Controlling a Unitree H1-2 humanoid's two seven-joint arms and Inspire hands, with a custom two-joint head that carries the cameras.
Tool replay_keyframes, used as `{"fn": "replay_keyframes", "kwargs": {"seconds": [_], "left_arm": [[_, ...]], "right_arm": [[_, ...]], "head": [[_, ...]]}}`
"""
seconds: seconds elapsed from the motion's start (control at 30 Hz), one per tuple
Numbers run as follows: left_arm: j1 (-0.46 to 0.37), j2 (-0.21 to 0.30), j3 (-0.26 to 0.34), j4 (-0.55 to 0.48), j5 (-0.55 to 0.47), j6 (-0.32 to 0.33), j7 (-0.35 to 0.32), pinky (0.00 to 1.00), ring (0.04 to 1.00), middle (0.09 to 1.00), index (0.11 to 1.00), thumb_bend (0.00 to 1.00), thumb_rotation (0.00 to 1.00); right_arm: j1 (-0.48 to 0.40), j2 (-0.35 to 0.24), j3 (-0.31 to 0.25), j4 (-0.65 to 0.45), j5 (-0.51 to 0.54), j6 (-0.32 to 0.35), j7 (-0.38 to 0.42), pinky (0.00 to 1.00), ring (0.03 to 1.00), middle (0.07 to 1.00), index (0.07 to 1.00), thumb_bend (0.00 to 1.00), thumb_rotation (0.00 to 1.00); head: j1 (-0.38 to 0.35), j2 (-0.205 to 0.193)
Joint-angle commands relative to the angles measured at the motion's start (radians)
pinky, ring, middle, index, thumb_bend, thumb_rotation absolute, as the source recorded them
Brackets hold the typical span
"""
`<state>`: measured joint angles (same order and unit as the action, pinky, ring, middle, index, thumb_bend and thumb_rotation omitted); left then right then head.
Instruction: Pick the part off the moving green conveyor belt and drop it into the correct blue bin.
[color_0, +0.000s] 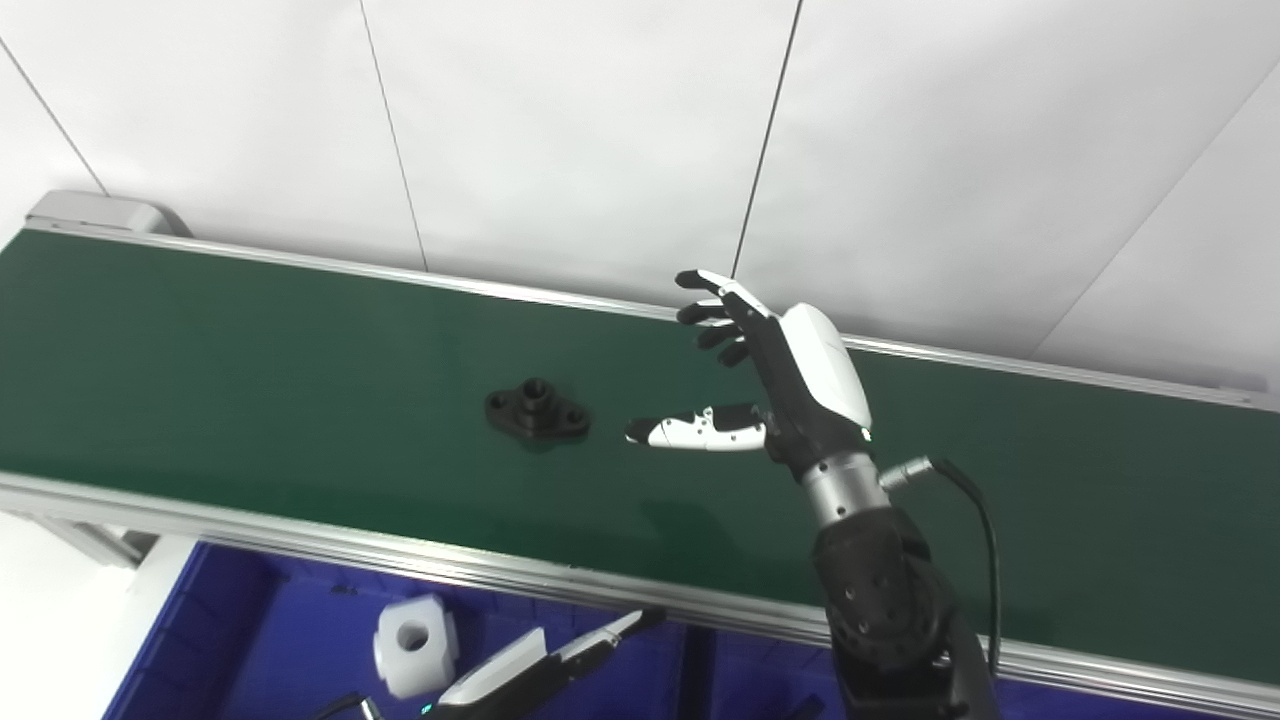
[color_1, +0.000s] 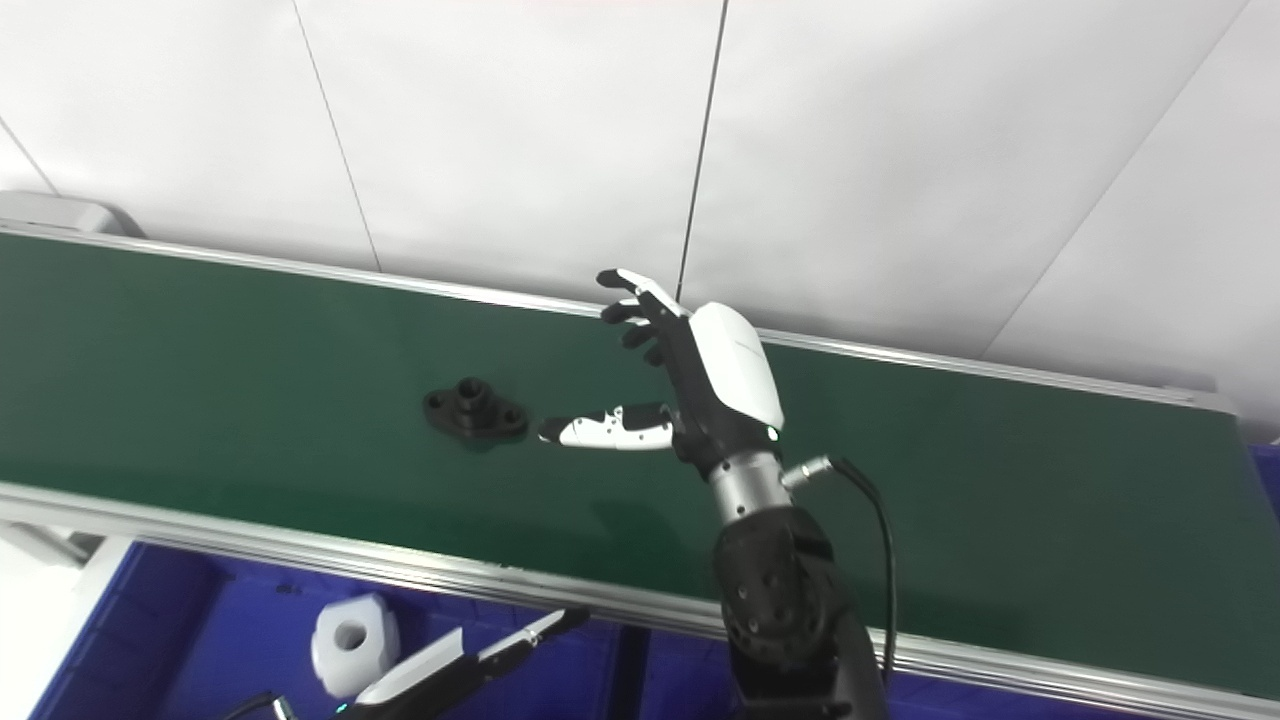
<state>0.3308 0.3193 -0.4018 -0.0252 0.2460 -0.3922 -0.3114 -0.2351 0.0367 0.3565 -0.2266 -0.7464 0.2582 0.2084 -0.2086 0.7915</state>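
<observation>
part: small black flanged metal-looking part (color_0: 537, 409) with a raised centre boss, flat on the green conveyor belt (color_0: 250, 360), mid-belt
right hand: black-and-white right hand (color_0: 790, 385) over the belt, just right of the part, not touching; fingers (color_0: 715, 310) spread, thumb pointing at the part, holding nothing
left hand: left hand (color_0: 530, 668) low at near edge, over the blue bin (color_0: 250, 620); mostly cut off, can't tell its state
bin: holds a white blocky part with a round hole (color_0: 413, 643), left of the left hand

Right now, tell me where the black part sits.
The black part lies on the green conveyor belt, left of centre in both eye views, apart from the open right hand, whose thumb points toward it.
</observation>
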Motion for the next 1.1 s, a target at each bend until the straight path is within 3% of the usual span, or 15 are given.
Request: {"fn": "replay_keyframes", "kwargs": {"seconds": [0.0,0.3,0.77,0.93,1.07], "left_arm": [[0.005,0.012,0.007,-0.027,-0.027,-0.014,-0.007,1.0,1.0,1.0,1.0,0.8,0.5],[0.002,0.016,0.011,-0.032,-0.041,-0.005,-0.026,1.0,1.0,1.0,1.0,0.81,0.5],[-0.003,0.005,0.005,-0.028,-0.033,0.0,-0.032,0.98,1.0,1.0,1.0,0.81,0.48],[-0.002,0.003,0.004,-0.039,-0.028,0.012,-0.031,0.99,1.0,1.0,1.0,0.82,0.48],[-0.002,0.002,0.002,-0.044,-0.028,0.011,-0.032,1.0,1.0,1.0,1.0,0.82,0.49]], "right_arm": [[-0.054,0.004,0.008,0.026,-0.008,-0.003,-0.012,0.6,0.663,0.717,0.843,0.83,0.29],[-0.158,0.001,0.058,0.211,-0.034,-0.007,-0.015,0.59,0.667,0.74,0.839,0.82,0.26],[-0.263,-0.007,0.137,0.39,-0.045,-0.002,0.004,0.6,0.719,0.778,0.836,0.85,0.22],[-0.29,-0.017,0.175,0.452,-0.062,-0.006,0.012,0.7,0.793,0.824,0.837,0.85,0.21],[-0.299,-0.023,0.198,0.496,-0.072,-0.024,-0.006,0.7,0.777,0.808,0.817,0.87,0.19]], "head": [[0.006,0.001],[0.007,0.003],[0.026,0.018],[0.029,0.024],[0.034,0.033]]}}
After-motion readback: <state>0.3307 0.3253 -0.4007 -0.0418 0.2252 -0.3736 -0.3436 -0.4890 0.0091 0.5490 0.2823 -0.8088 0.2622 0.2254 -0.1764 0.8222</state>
